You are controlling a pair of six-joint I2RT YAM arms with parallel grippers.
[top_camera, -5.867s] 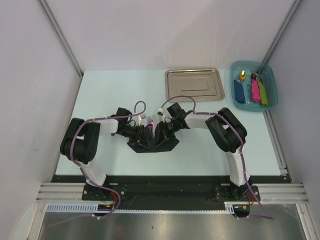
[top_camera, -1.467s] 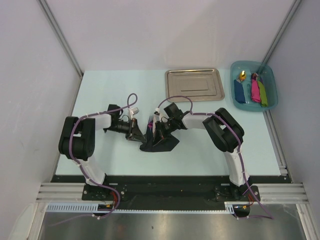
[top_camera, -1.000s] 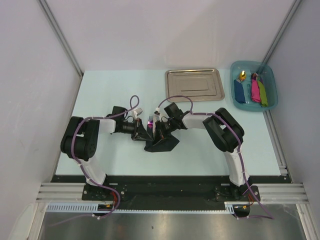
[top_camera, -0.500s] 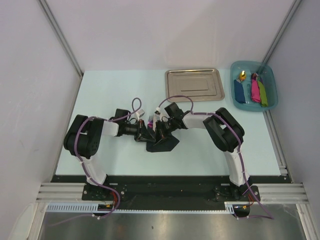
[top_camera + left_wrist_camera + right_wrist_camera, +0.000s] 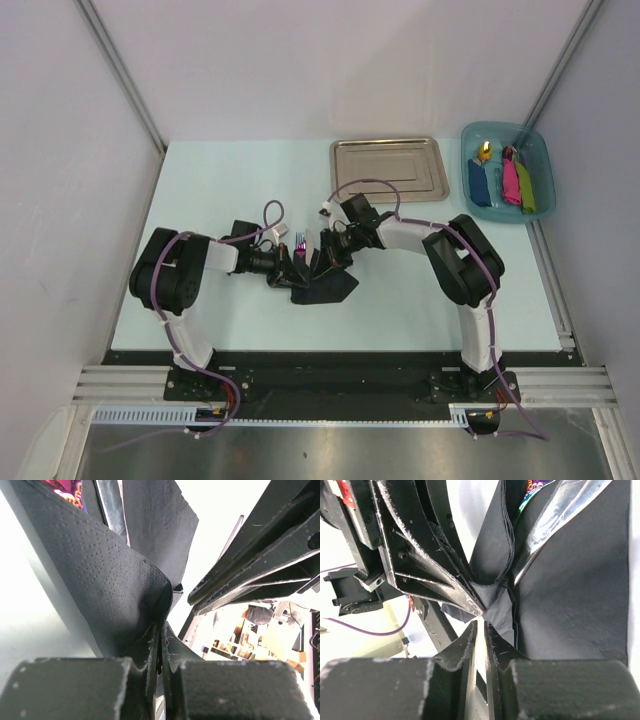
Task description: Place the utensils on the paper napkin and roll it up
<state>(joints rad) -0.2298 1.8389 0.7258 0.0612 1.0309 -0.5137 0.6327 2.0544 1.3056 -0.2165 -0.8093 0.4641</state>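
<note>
Step in hand: rolling, partly done.
- paper napkin (image 5: 328, 288): centre of table (image 5: 200, 190), between both arms, folded up around utensils (image 5: 300, 241); fork tines protruding at far end.
- left gripper (image 5: 161, 630): clamped tight on napkin fold.
- right gripper (image 5: 481, 626): drawn to thin slit, tips just clear of same fold on opposite side; no paper between them.

Next move, by judgement: carry fold over utensils, both arms in step, light tension only. Thin paper likely to tear; utensils likely to slide out of open end.
</note>
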